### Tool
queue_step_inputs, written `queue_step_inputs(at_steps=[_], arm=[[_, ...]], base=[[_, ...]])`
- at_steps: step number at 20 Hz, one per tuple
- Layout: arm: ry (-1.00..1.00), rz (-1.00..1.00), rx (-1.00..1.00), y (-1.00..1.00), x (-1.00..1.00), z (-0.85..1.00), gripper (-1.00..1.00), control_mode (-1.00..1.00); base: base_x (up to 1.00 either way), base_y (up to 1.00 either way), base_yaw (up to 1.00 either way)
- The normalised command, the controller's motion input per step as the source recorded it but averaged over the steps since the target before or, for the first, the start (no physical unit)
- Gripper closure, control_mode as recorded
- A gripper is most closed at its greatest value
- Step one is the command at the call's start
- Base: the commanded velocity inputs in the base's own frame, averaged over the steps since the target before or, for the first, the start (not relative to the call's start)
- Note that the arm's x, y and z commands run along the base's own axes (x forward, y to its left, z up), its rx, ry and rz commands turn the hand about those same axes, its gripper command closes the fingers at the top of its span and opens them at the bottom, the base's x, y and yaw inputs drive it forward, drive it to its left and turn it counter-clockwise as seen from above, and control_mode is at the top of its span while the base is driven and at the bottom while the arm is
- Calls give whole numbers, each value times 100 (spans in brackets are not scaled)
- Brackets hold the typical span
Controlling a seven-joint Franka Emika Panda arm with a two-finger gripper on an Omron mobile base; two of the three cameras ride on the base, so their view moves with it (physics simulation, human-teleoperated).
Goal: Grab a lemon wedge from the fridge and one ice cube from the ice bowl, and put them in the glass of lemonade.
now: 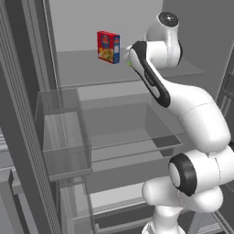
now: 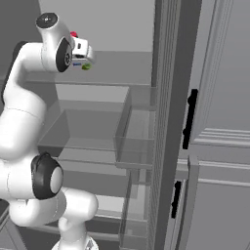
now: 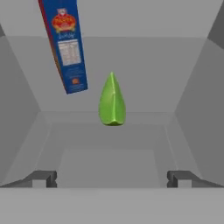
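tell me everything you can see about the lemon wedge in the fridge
The lemon wedge is a small, smooth, yellow-green piece, pointed at one end and rounded at the other. It lies loose on a grey shelf inside the fridge, beside the red and blue carton and apart from it. In the hand view it sits centred ahead of the gripper, whose fingers are spread wide and do not touch it.

carton (image 3: 63, 43): top cut off | lemon wedge (image 1: 129, 63): wholly in view
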Motion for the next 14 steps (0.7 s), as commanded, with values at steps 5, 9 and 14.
queue_step_inputs(at_steps=[5, 9, 14], arm=[[-6, 4, 0, -3, 6, 2, -100, -100], [-10, 5, 0, 0, -4, 10, -100, -100], [-14, 2, 0, 11, 7, 0, -100, -100]], base=[[0, 0, 0], [0, 0, 0], [0, 0, 0]])
